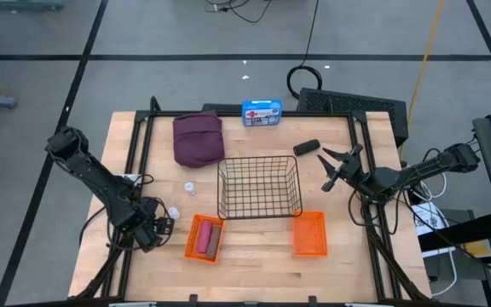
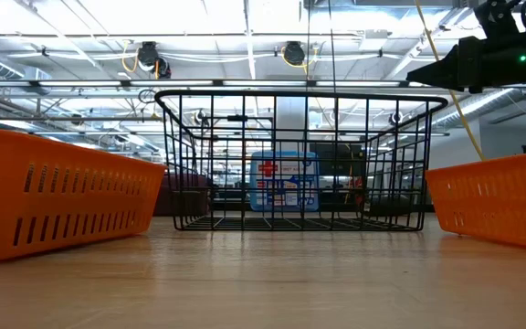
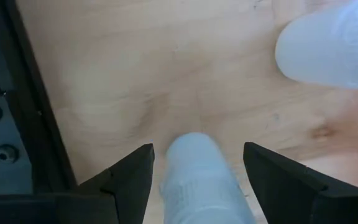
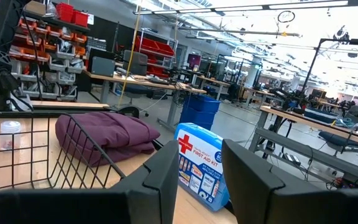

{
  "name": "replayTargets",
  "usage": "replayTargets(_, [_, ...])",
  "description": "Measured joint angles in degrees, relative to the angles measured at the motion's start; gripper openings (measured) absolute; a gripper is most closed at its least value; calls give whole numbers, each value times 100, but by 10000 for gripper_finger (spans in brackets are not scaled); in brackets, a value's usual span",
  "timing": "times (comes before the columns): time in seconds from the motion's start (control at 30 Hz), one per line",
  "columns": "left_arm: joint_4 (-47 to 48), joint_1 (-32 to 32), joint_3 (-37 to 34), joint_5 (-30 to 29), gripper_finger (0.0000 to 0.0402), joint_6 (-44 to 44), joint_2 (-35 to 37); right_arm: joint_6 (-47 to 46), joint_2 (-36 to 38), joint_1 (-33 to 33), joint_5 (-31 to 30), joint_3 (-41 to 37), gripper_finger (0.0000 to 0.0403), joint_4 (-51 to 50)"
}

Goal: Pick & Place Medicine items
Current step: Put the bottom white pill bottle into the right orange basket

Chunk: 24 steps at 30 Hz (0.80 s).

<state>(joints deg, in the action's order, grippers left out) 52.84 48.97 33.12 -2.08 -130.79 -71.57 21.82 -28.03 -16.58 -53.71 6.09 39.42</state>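
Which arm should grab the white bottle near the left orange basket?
Left. The left gripper is low at the table's left side, its open fingers already straddling a white bottle. The right gripper hangs open across the wire basket, by the dark-grey piece.

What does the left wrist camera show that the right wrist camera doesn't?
Only the left wrist view shows a tiny white round bottle between the open fingers of the left gripper, with a second white bottle lying farther off.

Only the right wrist view shows the maroon soft fabric pouch, the blue first aid kit box, the black wire basket and the open right gripper.

Both show the bare wooden table, and each sees a small white bottle.
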Motion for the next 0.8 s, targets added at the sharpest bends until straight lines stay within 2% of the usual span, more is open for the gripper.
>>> replayTargets(0.13, [-19,74,0,45,257,1,0,-4,0,0,0,0,110,0])
replayTargets(0.33, [-19,271,0,547,257,-149,0,-2,0,-1,0,0,110,-1])
replayTargets(0.5, [-55,482,0,315,257,-416,-85,-2,-2,0,0,0,110,0])
replayTargets(0.8, [-501,577,34,-63,257,-239,-865,-2,-2,0,0,0,110,-2])
